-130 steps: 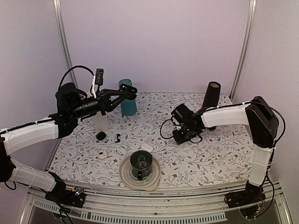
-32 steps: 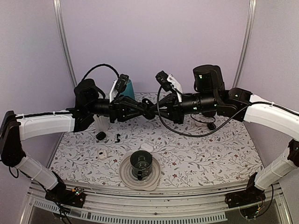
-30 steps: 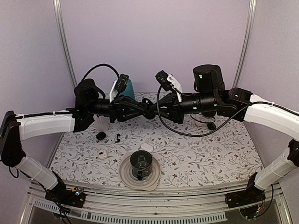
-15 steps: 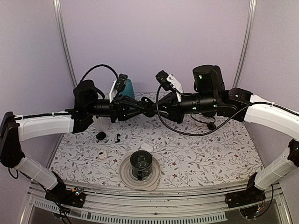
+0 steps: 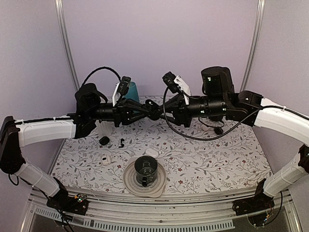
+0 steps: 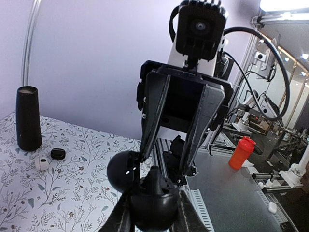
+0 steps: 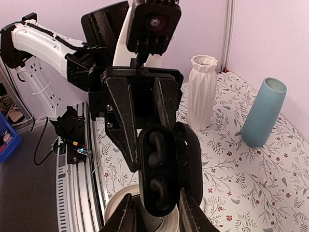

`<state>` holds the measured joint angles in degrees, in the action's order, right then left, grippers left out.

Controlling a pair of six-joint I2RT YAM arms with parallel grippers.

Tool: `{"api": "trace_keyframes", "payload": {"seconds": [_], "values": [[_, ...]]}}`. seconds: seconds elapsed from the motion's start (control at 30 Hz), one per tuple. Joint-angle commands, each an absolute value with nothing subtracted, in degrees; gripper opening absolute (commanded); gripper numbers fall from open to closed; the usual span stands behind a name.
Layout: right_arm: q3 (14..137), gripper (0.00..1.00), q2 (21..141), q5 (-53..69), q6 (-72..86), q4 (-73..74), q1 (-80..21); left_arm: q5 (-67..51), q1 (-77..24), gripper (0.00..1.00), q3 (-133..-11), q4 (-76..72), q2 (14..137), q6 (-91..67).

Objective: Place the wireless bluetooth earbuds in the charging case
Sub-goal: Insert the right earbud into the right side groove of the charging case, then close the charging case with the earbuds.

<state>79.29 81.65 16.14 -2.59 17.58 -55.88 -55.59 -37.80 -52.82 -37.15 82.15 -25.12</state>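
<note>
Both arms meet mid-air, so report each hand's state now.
Left hand: closed on the open charging case.
Right hand: flanks the case; opening.

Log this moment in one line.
left gripper: shut on open charging case | right gripper: astride it, opening | position: midair
</note>
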Motion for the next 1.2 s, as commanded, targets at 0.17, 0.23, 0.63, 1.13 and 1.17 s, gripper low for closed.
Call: {"api": "trace_keyframes", "payload": {"seconds": [0.17,0.23,0.63,1.13,1.17], "values": [[81.6,0.40,77.8,10.6,-1.1,17.3,-56.1,-55.5,-37.3,0.00,-52.4,-39.3,80.8,-25.2],[81.6,0.44,77.4,9.3,-0.6,17.1,-55.9,-55.6,-37.3,0.00,-52.4,-39.5,80.8,-25.3],[80.0,0.54,81.0,16.9,11.7,14.5,-48.8,-56.1,-37.4,0.00,-52.6,-39.9,79.9,-25.9],[68.3,0.84,78.3,29.7,22.4,-3.6,-46.5,-55.7,-37.4,0.00,-52.5,-40.3,79.2,-25.9],[68.0,0.84,78.2,29.7,22.8,-4.0,-46.5,-55.7,-37.4,0.00,-52.5,-40.3,79.2,-25.9]]}}
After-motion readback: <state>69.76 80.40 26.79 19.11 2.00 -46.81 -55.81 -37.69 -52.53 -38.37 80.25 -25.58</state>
